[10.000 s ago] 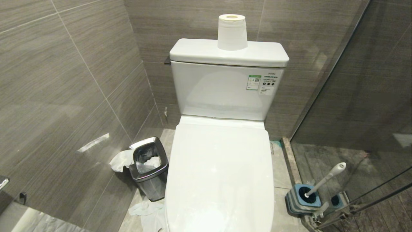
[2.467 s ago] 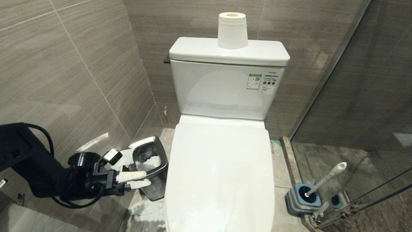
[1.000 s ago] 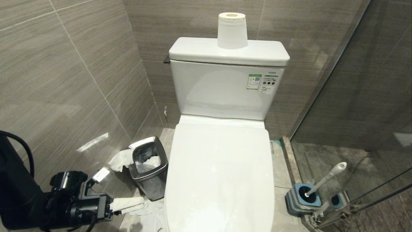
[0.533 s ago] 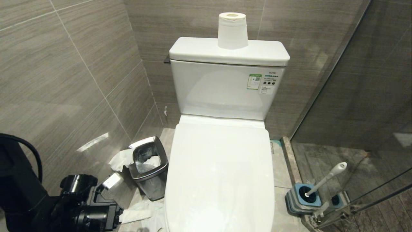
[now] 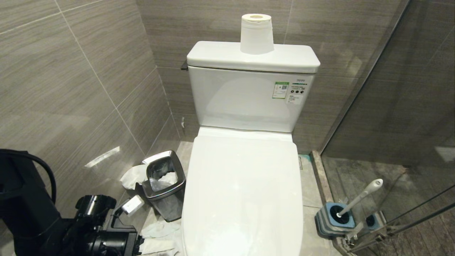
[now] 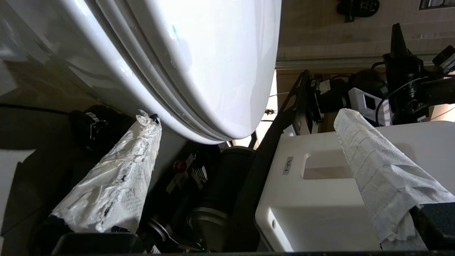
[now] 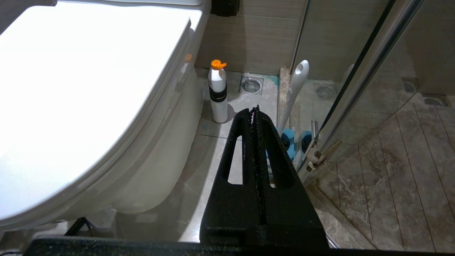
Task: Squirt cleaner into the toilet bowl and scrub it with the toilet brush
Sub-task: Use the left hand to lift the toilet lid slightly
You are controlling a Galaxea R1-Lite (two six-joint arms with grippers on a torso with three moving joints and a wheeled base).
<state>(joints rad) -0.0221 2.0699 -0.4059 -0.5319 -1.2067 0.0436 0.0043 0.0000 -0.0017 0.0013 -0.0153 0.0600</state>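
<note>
Lid [image 5: 243, 192] closed over toilet bowl. Left gripper [image 6: 245, 128] lower left, fingers [image 6: 117, 177] wide and empty, front lip just ahead. Right gripper [image 7: 254, 110] shut, idle.

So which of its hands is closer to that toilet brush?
The right hand: the toilet brush stands just beyond its closed tips. The left hand is across the toilet, at the lid's front edge.

Bright overhead light; glare on lid [image 5: 245, 192]; edges bowed

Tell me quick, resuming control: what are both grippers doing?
Left gripper: open, empty, by the closed toilet lid.
Right gripper: shut, empty.
</note>
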